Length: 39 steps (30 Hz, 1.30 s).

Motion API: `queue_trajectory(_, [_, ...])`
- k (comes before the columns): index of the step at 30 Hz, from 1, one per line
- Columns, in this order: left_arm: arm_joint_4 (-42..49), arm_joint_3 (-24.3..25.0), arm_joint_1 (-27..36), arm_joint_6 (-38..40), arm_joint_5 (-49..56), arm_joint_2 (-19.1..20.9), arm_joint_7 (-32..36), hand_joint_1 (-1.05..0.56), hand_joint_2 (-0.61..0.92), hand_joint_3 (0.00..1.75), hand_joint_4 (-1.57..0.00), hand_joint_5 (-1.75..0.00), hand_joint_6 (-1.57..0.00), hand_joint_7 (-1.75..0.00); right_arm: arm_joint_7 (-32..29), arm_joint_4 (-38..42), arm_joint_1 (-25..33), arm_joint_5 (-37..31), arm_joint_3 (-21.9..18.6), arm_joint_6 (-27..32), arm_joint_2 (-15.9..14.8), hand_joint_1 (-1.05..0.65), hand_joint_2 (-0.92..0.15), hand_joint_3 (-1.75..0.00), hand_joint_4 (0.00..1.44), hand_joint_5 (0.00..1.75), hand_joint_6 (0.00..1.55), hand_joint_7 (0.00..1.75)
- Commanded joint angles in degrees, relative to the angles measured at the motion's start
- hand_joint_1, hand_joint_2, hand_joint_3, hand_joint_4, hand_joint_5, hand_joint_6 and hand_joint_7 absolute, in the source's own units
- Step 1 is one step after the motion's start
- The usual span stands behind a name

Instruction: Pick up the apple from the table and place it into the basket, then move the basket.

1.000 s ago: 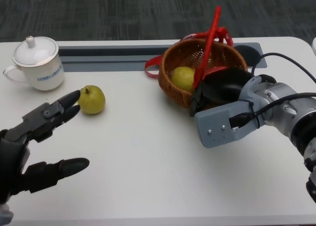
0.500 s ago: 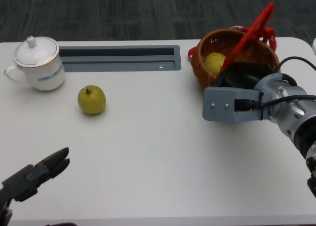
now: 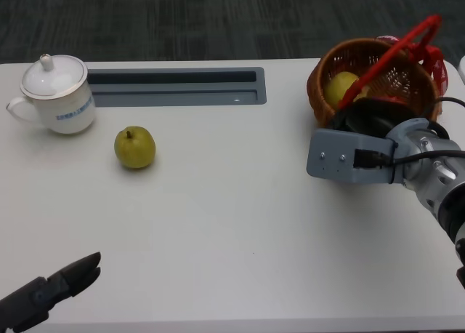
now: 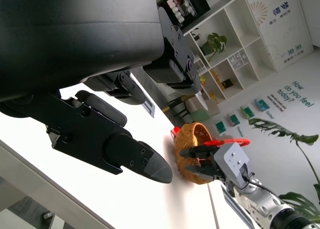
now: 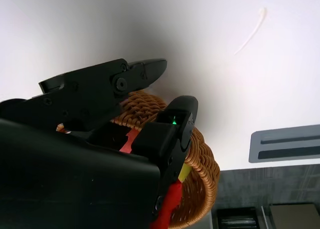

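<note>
Right robot hand (image 3: pixel 363 126) grasping round woven wicker basket (image 3: pixel 374 75) at near rim, yellow-green apple (image 3: pixel 341 86) inside; left robot hand (image 3: pixel 51 297) released; best slid level, avoiding tipping.

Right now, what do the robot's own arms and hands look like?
The right forearm is silver metal with black cables looping over it and a grey-blue plate near the wrist. The right hand is black. The left hand is black too, with blunt, tapered fingers and visible screws.

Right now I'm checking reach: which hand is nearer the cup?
Left. The left hand sits at the table's near edge below the cup; the right hand grips the basket far across the table.
</note>
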Motion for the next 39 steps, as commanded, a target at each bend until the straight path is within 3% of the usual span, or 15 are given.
queue_trajectory(1, [0.1,0.0,-1.7,1.1,0.6,0.4,0.5,-0.46,0.77,0.0,-0.66,0.0,-0.58,0.0,2.7,1.2,0.5,-0.8,0.7,-0.2,-1.9,-0.7,-0.8,0.0,0.43,0.0,0.45,0.0])
queue_trajectory(6, [2.6,-0.8,-5.3,1.1,1.0,0.6,0.0,-0.47,0.78,0.0,-0.67,0.0,-0.58,0.0,5.3,1.0,-1.6,-0.1,-0.2,-1.9,-2.8,-0.89,-0.82,-0.01,0.22,0.0,0.24,0.0])
queue_trajectory(24, [9.6,-4.6,-13.8,0.3,0.2,1.5,-1.1,-0.5,0.78,0.0,-0.68,0.0,-0.6,0.0,4.9,-0.4,-6.0,0.1,0.0,-13.2,-10.6,-0.77,-0.79,0.0,0.34,0.01,0.39,0.02])
queue_trajectory(29, [10.6,-5.3,-15.6,0.2,0.1,1.8,-1.2,-0.49,0.78,0.0,-0.68,0.0,-0.6,0.0,5.3,-1.1,-5.9,2.1,-1.6,-16.8,-12.3,-0.74,-0.79,0.0,0.35,0.01,0.41,0.01])
queue_trajectory(39, [11.5,-5.3,-17.9,0.5,-0.3,2.2,-1.7,-0.47,0.77,0.0,-0.66,0.0,-0.59,0.0,1.0,-4.7,-0.4,3.8,-1.8,-33.1,-15.7,-0.64,-0.81,0.0,0.35,0.01,0.33,0.0])
